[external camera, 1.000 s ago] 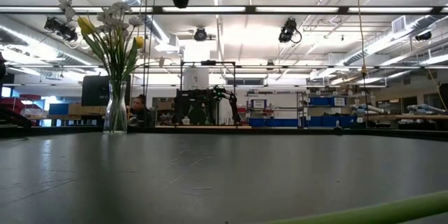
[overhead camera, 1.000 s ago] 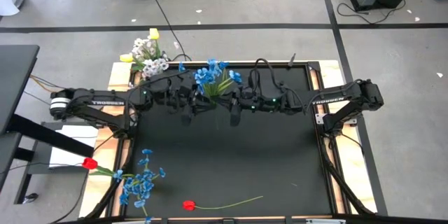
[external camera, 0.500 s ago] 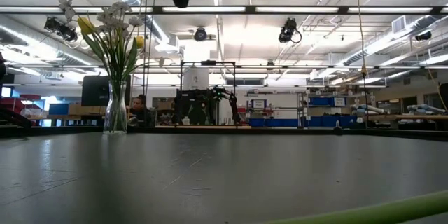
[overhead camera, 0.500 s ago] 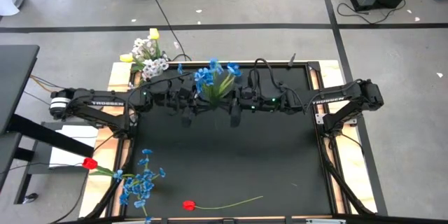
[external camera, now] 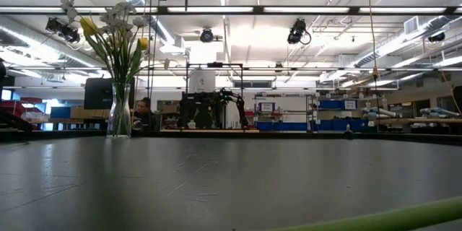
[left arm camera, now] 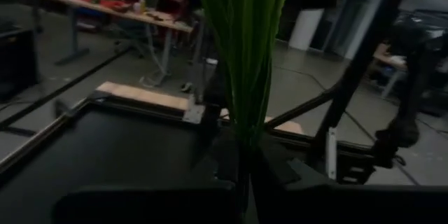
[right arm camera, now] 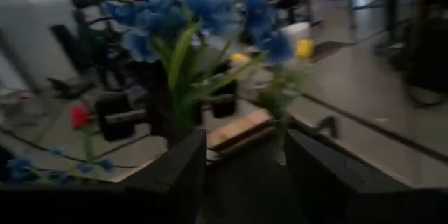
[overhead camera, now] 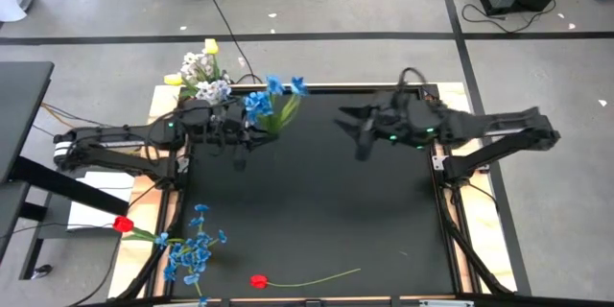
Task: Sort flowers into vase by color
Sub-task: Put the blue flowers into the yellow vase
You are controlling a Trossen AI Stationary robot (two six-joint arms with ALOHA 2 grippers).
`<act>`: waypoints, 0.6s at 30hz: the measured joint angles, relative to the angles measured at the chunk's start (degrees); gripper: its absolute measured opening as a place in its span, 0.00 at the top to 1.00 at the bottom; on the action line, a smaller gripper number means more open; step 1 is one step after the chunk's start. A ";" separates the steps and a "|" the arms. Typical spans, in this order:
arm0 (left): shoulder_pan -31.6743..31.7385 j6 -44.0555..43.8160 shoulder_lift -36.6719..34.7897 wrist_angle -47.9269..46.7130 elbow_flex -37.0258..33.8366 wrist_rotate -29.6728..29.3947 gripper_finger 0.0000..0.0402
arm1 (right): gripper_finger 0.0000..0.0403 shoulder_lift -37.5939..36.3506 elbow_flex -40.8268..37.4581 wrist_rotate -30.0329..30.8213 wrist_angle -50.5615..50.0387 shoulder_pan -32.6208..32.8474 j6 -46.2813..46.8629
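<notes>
Black bench [overhead camera: 317, 201] fills the overhead frame. Left gripper [overhead camera: 251, 134], upper left of centre, has its jaws pinching a blue flower stem [overhead camera: 261, 106] upright. Right gripper [overhead camera: 353, 127], upper right of centre, holds nothing, jaws spread. Vase [overhead camera: 203, 77] of white and yellow flowers stands at upper left.

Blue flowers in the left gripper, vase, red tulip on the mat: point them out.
blue flowers [overhead camera: 259, 104]: high view, on the blossoms.
vase [external camera: 120, 115]: low view, on the glass body.
red tulip [overhead camera: 257, 281]: high view, on the red head.
</notes>
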 joint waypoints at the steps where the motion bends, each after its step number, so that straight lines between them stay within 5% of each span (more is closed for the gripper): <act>1: 0.33 0.02 -0.92 -1.60 0.00 -0.41 0.96 | 0.51 -1.62 0.00 1.29 -2.35 0.30 -0.21; 7: 2.84 0.14 -4.56 -5.32 0.00 -2.67 0.96 | 0.60 -11.01 -0.34 5.56 -14.93 2.35 1.54; 15: 5.00 2.58 -6.23 -7.40 0.00 -1.29 0.96 | 0.96 -22.77 -7.98 10.62 -17.01 6.61 -2.32; 18: 5.19 2.44 -6.57 -9.88 0.00 -0.96 0.96 | 0.96 -26.66 -11.53 11.00 -17.59 6.53 -2.20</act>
